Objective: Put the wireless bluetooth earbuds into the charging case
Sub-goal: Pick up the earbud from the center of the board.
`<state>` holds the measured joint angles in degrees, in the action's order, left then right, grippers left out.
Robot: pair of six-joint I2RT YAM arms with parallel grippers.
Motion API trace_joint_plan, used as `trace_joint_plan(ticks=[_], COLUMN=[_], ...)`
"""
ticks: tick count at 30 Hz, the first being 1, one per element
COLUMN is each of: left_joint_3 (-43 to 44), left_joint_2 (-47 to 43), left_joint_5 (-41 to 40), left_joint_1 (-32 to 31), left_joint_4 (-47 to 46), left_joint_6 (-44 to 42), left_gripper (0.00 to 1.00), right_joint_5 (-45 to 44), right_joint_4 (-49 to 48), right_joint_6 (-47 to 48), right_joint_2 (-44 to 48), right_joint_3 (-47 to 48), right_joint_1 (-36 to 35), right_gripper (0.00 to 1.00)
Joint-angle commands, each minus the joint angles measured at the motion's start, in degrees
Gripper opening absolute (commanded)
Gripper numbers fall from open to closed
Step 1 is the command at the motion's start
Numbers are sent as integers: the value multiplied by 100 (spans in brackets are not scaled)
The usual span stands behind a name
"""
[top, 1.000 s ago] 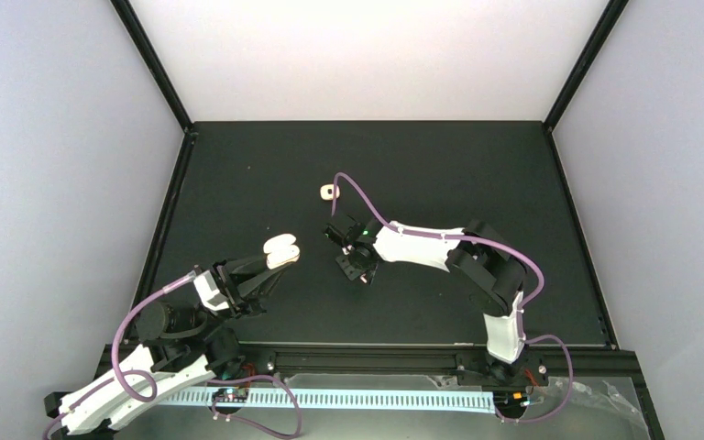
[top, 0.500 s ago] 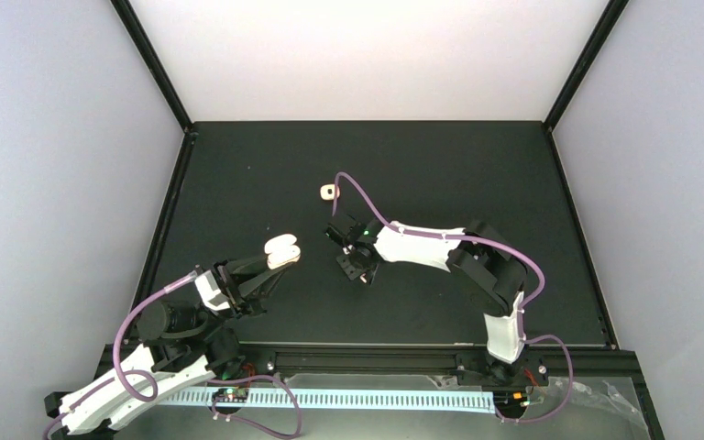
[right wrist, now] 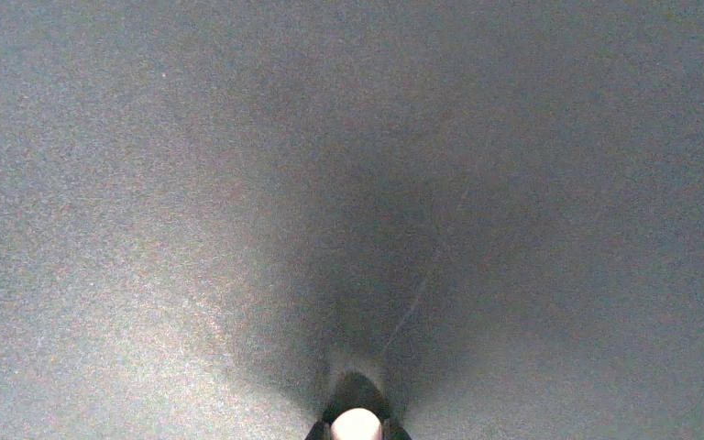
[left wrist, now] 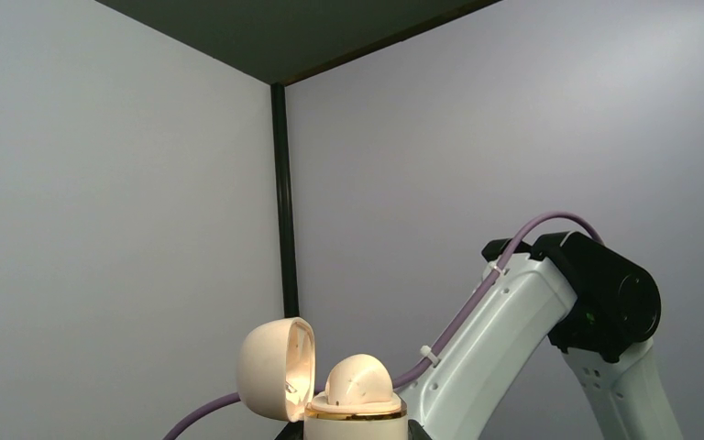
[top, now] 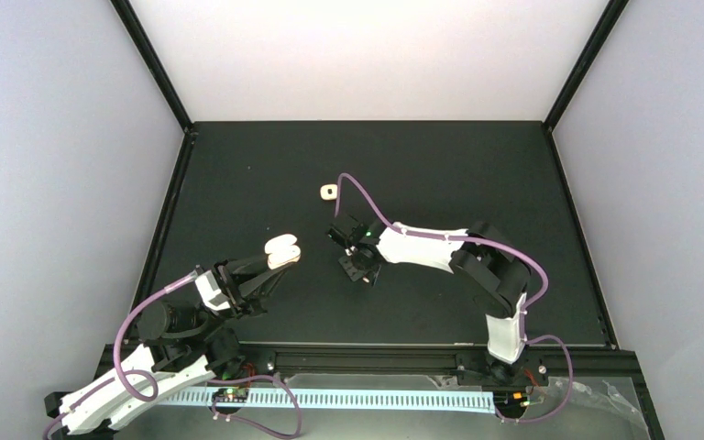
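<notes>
Charging case [top: 282,249] sits clamped in the left gripper [top: 272,263] with its lid swung open (hinged to the left in the left wrist view). The right gripper [top: 352,255] points down at the black table [top: 238,174] near its middle, fingertips pinched on a pale pink earbud [right wrist: 356,424]. A second earbud [top: 328,192] lies on the table just beyond it.

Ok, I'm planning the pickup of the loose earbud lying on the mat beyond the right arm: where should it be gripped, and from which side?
Probably across the short width of the loose earbud, coming straight down from above. It lies low and alone on the mat, so both of its long sides are free. Its stem is too small to make out here.
</notes>
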<state>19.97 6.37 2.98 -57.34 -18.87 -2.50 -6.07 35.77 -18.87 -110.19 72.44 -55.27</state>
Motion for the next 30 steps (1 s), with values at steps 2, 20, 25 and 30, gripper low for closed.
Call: trace_joint_plan(ticks=[2, 20, 25, 30], left_joint_3=[-28, 12, 154, 389], left_joint_2=[-7, 124, 455, 1290], left_joint_5=[-44, -18, 31, 122], left_joint_1=[30, 30, 30, 30], left_joint_4=[-54, -137, -470, -1247], left_joint_6=[-31, 15, -5, -1], left_gripper=[2, 2, 2, 2], right_joint_5=[1, -440, -556, -529], right_joint_4=[110, -577, -1393, -2558], right_joint_6=[-96, -210, 21, 354], right_joint_2=[178, 1854, 3583, 5209], right_joint_3=[-104, -90, -238, -794], right_joint_1=[16, 17, 16, 14], right_gripper=[8, 1, 1, 1])
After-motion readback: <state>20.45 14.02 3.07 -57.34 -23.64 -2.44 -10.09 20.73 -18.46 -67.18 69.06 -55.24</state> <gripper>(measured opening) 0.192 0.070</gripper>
